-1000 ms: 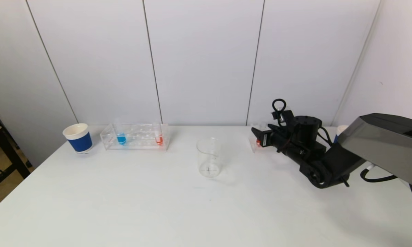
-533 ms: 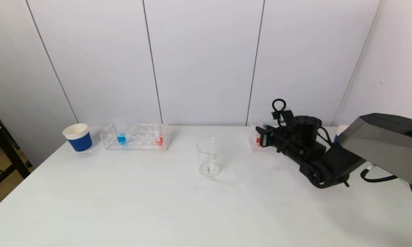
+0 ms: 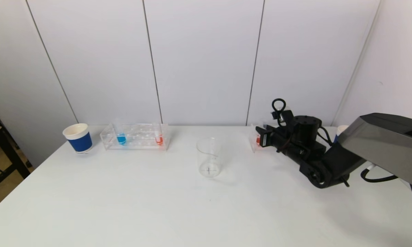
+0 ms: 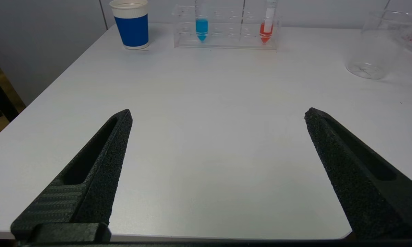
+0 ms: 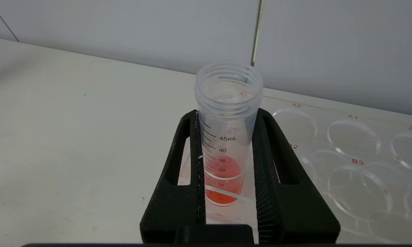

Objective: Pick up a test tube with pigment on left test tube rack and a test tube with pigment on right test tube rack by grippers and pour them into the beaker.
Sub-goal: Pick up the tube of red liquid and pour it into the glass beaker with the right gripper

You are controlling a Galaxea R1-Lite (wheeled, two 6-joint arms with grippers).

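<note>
Right gripper [image 5: 226, 151] clamps the red-pigment tube [image 5: 228, 113] below its threaded mouth, tube upright in the right rack [image 5: 353, 144], so nothing spills on lifting. Beaker [image 3: 209, 157] stands at its 9 o'clock. Left gripper [image 4: 218, 116] parked, jaws wide.

My head camera looks down across the whole table [image 3: 178, 206]. My left wrist camera sits higher than the right, facing twelve o'clock, and at its right edge catches the beaker [image 4: 380, 44], which both share. My right wrist camera is close on a tube [image 5: 228, 113].
</note>
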